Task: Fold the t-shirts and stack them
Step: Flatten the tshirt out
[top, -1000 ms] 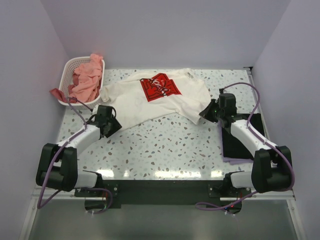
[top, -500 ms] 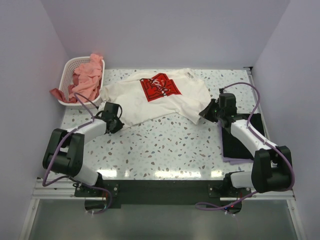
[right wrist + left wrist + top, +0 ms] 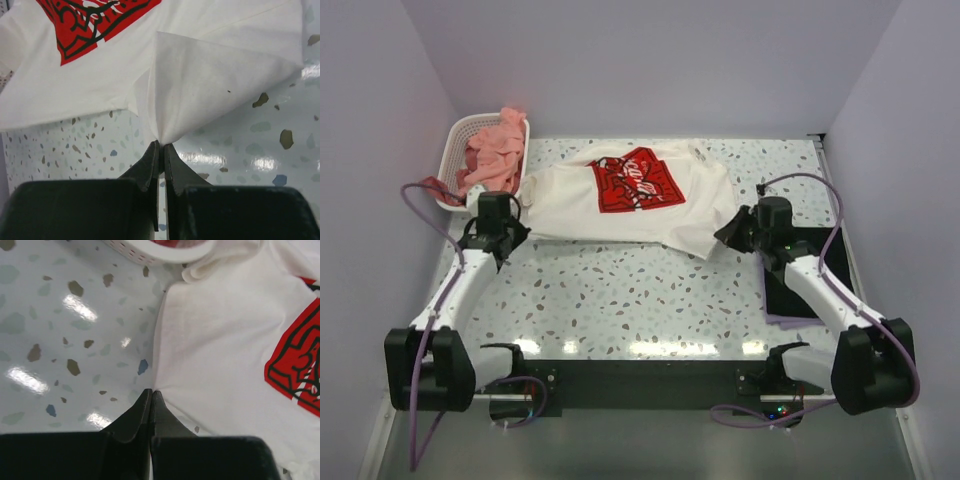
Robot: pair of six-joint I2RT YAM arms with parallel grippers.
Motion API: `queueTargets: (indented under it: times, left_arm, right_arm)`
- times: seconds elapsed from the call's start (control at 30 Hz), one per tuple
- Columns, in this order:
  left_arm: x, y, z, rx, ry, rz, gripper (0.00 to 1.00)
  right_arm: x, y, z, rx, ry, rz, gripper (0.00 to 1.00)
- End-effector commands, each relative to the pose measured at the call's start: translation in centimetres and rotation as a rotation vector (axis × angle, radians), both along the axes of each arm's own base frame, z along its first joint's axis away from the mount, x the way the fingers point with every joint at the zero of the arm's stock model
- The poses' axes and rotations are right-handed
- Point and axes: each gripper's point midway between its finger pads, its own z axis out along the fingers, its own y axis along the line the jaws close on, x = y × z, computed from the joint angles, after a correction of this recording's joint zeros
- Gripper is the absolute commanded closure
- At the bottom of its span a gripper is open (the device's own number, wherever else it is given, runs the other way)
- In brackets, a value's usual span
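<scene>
A cream-white t-shirt [image 3: 620,205] with a red square logo lies spread across the back of the table, stretched between both grippers. My left gripper [image 3: 516,232] is shut on its left hem corner; in the left wrist view the jaws [image 3: 151,391] pinch the cloth edge [image 3: 225,340]. At the shirt's right corner my right gripper [image 3: 722,237] is shut too, and the fabric [image 3: 200,75] bunches into the jaws [image 3: 161,144]. Salmon-pink t-shirts [image 3: 495,150] are heaped in the basket. A black t-shirt [image 3: 782,295] lies on a lilac one [image 3: 785,322] at the right, partly under the right arm.
The white perforated basket [image 3: 460,130] stands at the back left corner, close behind the left gripper, and its rim [image 3: 160,252] shows in the left wrist view. Walls close in the table on the left, back and right.
The left gripper has shut on the shirt's left hem corner and the arm has swung left, pulling the shirt out flatter and wider. The right gripper kept its grip and shifted slightly nearer.
</scene>
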Motion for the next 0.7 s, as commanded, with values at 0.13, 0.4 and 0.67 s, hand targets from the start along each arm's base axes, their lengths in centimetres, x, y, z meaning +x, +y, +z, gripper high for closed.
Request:
queueTargets:
  times: [0.13,0.4,0.67]
  left_arm:
    - [-2.3,4.2,2.5,0.067,-0.026,0.033,1.0]
    - [-2.2,5.5,2.6,0.041,-0.03,0.02,1.0]
    - [-1.1,4.8,2.7,0.002,-0.047,-0.017,1.0]
  right_arm:
    - [-9.5,7.8,-2.8,0.053,0.031,0.176,1.0]
    - [-15.8,9.3,-4.7,-0.031,0.067,0.271,0.7]
    - [-11.1,3.9,-4.0,-0.291,0.063,0.091,0.32]
